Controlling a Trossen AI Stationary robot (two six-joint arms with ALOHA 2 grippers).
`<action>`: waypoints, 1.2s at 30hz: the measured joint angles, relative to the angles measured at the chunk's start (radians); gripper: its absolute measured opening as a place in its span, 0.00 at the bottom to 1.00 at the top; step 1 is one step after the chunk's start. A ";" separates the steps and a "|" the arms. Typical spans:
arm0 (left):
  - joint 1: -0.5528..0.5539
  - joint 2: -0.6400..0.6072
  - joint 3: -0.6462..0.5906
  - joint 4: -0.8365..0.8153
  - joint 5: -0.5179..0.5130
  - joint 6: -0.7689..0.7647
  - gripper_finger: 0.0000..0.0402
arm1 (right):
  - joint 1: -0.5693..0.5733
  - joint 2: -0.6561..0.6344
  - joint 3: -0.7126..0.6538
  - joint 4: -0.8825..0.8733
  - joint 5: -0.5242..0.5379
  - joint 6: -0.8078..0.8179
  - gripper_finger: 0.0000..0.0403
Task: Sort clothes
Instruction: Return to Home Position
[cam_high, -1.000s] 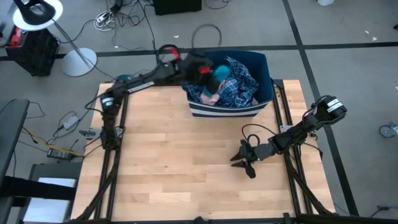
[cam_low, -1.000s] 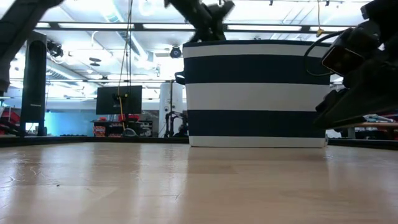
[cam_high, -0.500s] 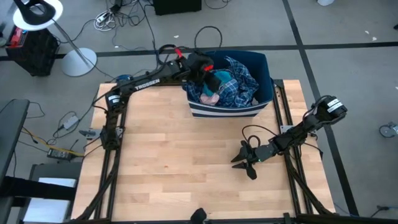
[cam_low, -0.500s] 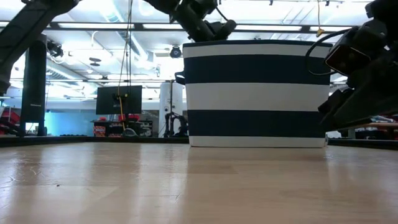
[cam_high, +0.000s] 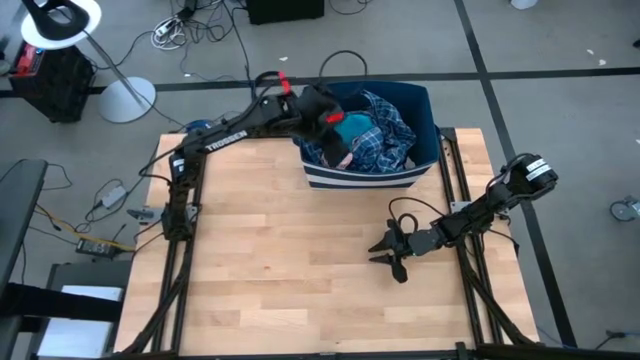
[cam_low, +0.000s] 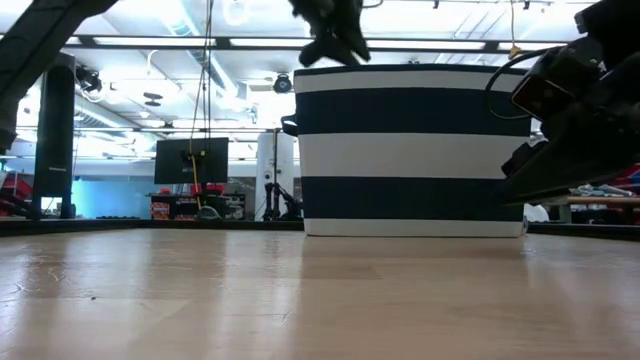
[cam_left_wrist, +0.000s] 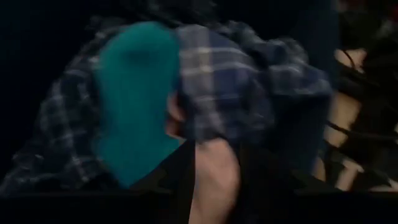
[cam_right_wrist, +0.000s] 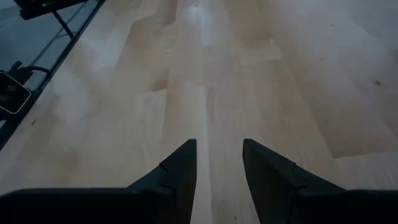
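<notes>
A navy-and-white striped bin (cam_high: 366, 178) stands at the table's far middle and holds the clothes. A blue plaid shirt (cam_high: 385, 140) fills it, a teal sock (cam_high: 357, 127) lies on top of the shirt, and a pink piece (cam_high: 345, 158) shows near the bin's near wall. My left gripper (cam_high: 337, 148) reaches into the bin from the far left and points down over the pink piece (cam_left_wrist: 214, 168), beside the teal sock (cam_left_wrist: 134, 99); it looks open. My right gripper (cam_high: 388, 255) hovers open over bare wood at the right, nothing between its fingers (cam_right_wrist: 180, 168). My left gripper stands over the pink piece (cam_left_wrist: 211, 155) with a dark finger on either side of it. I cannot tell whether the fingers touch it.
The bin's striped wall (cam_low: 410, 150) rises high above the tabletop, and my left gripper (cam_low: 335, 25) shows above its rim. The wooden tabletop (cam_high: 270, 260) lies bare in front of the bin. Cables and a lamp base (cam_high: 125, 98) lie on the floor beyond the table.
The teal sock, earlier bunched at my left gripper, now lies spread on the plaid shirt, beside the gripper. My left gripper has tipped down and moved toward the bin's near wall.
</notes>
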 joint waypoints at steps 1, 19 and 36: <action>-0.015 0.000 0.018 -0.024 0.000 0.004 0.33 | -0.001 0.000 0.000 0.000 0.000 0.000 0.33; -0.149 -0.086 0.125 -0.188 -0.006 0.009 0.33 | -0.002 0.000 0.000 0.018 -0.002 -0.006 0.33; -0.249 -0.099 0.124 -0.254 0.066 0.230 0.33 | -0.002 0.000 0.000 0.082 -0.002 -0.009 0.33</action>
